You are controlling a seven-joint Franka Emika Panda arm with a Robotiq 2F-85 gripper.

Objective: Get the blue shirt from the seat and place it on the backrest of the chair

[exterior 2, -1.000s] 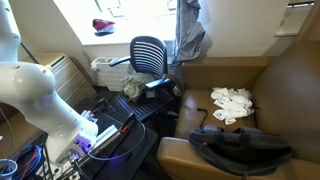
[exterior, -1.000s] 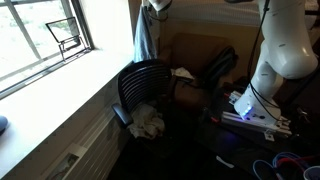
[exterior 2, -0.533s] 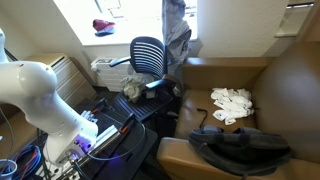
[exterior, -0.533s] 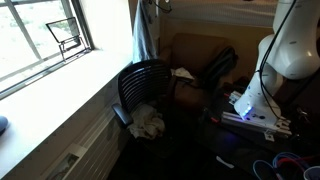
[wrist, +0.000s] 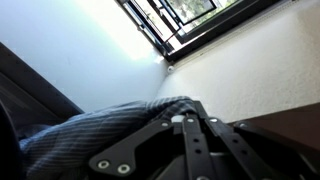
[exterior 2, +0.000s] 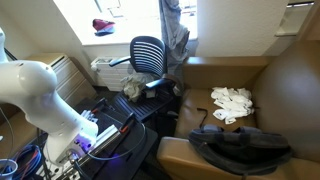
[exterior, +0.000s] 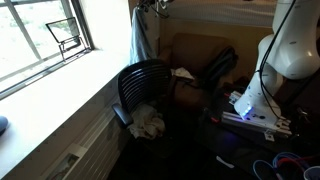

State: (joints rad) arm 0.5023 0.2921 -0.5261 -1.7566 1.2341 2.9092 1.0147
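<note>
The pincer (wrist: pixel 188 122) is clamped shut on the blue shirt (exterior: pixel 141 36). The shirt's soft ribbed fabric hangs in a long limp fold above the chair (exterior: pixel 146 84), which has a curved black mesh back. A crumpled pale cloth (exterior: pixel 148 121) lies on its seat.

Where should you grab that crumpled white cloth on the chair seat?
Probably pinch a raised fold on top of the white cloth, coming straight down from above. It lies in a soft heap, and the chair's backrest walls off one side. The tool is busy holding the blue shirt.
</note>
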